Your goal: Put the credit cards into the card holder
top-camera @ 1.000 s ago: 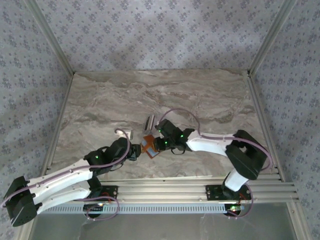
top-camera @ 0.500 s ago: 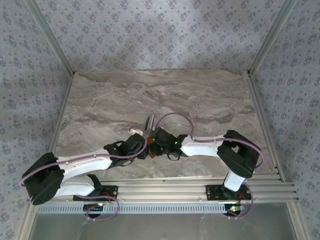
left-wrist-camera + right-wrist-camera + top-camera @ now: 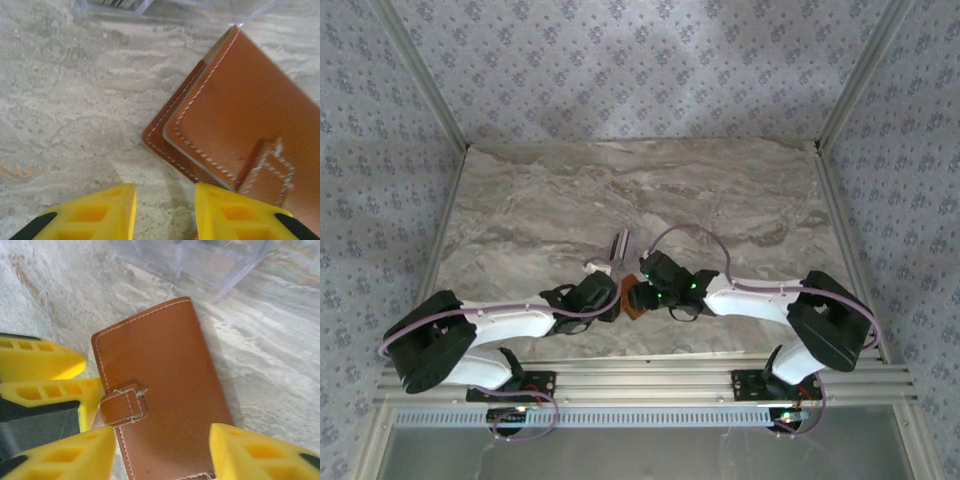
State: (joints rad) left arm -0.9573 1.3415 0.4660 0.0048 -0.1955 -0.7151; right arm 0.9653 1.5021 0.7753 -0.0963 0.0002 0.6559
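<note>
brown card holder, right pincer astride, left pincer low beside

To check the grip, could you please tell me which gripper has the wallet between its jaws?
The right gripper: its open jaws straddle the brown wallet, whereas the left gripper sits at the wallet's edge with bare table between its jaws.

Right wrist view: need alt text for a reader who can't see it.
A closed brown leather card holder lies flat on a marble table, strap side up, between the yellow fingers of the open right gripper. Yellow fingers of the left gripper sit beside its strap, and a clear plastic box stands beyond.
</note>
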